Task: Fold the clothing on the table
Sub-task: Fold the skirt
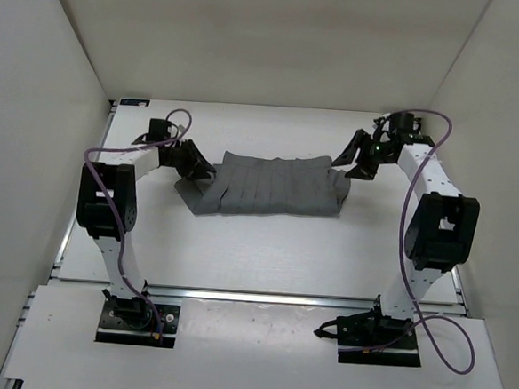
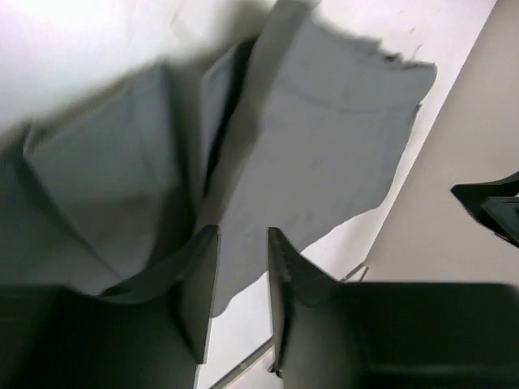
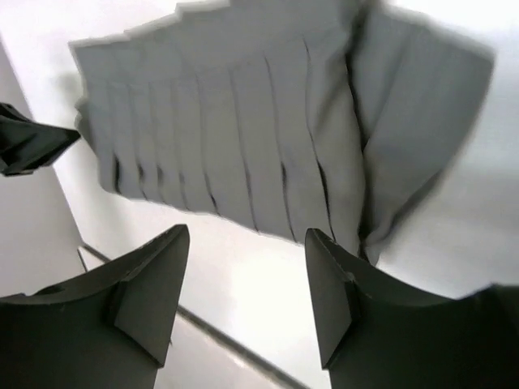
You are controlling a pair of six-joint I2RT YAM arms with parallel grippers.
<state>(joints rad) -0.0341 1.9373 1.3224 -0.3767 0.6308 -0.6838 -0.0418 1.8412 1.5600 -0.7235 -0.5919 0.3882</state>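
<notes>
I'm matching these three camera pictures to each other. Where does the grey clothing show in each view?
Top external: clothing lies mid-frame, slightly above centre.
Left wrist: clothing fills the centre and left.
Right wrist: clothing spans the top.
Shared landmark: the white table under it.

No text, label or number is readable.

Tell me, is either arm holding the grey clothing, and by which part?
Nothing is held. The right gripper is open beside the clothing; the left gripper is open at its left end, with no cloth pinched.
</notes>
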